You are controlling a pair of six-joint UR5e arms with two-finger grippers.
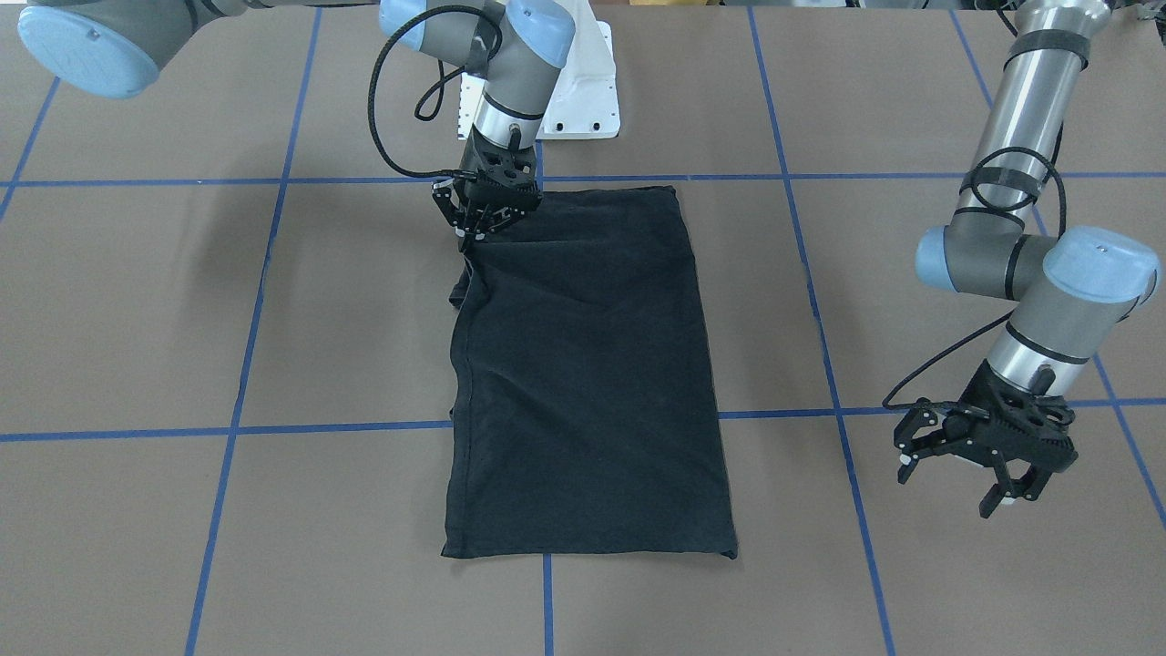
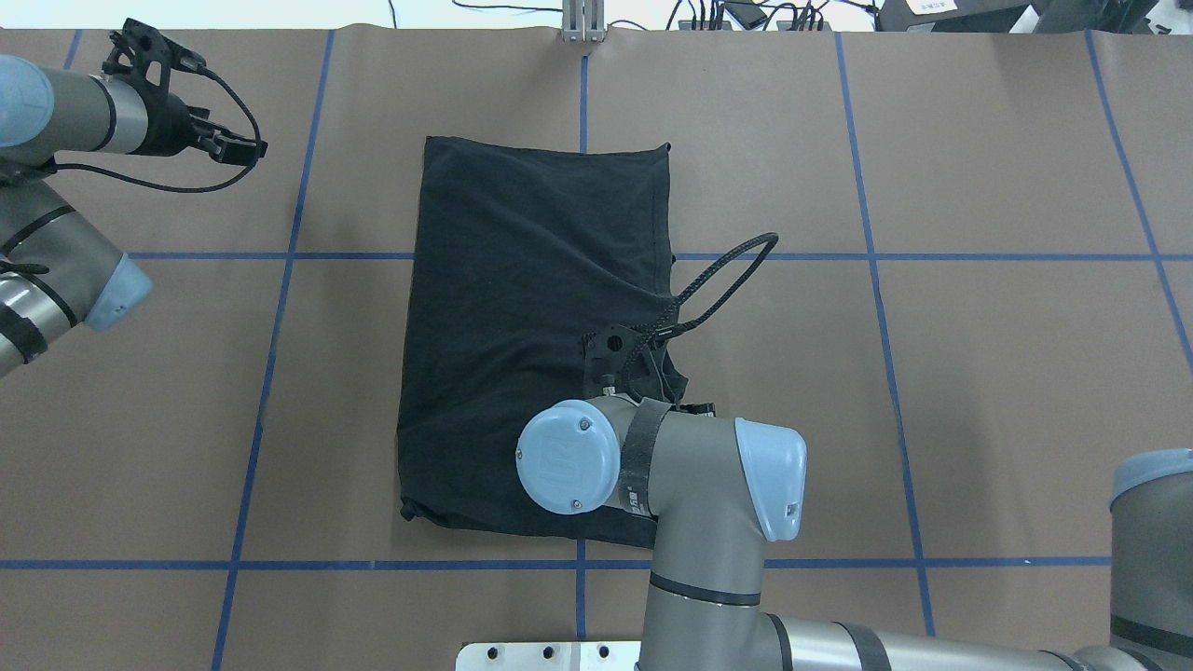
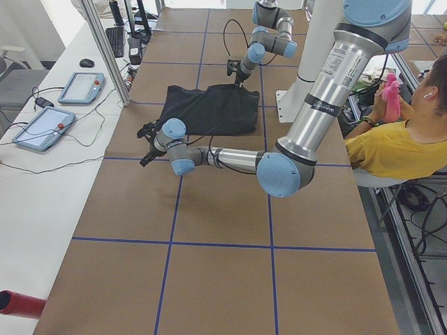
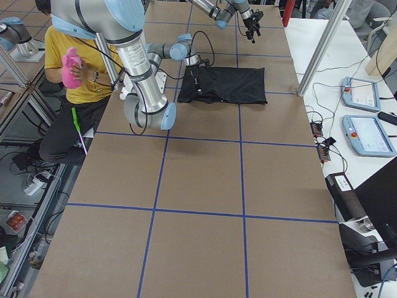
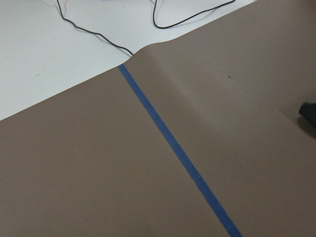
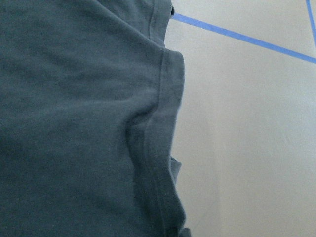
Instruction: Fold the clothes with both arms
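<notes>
1. Pinching the black T-shirt's [image 1: 592, 364] side edge nearest the base, the right gripper's [image 1: 469, 235] fingers look pressed together; open and let go of the cloth.
2. The T-shirt lies folded lengthwise in the middle of the counter [image 1: 137, 319].
3. Farthest, the left gripper [image 1: 947, 492] hovers well apart, fingers spread; it should grip the matching edge.

Brown table [image 4: 198, 186] with blue tape grid. Black shirt [image 4: 226, 85] flat, folded to rectangle, toward 12 o'clock from view centre.

Near right arm [image 4: 139, 81] enters from 11 o'clock. Right gripper [image 4: 199, 93] at shirt's 9 o'clock edge, touching cloth; jaws too small to judge.

Far left arm [image 4: 217, 13] at 12 o'clock. Left gripper [image 4: 252, 31] apart from shirt, at its 12 o'clock side.

Seated person [image 4: 74, 93] in yellow at 10 o'clock, holds pink thing [image 4: 69, 65].

Two tablets [image 4: 360, 93] on white bench [image 4: 298, 43], 2 to 3 o'clock.
</notes>
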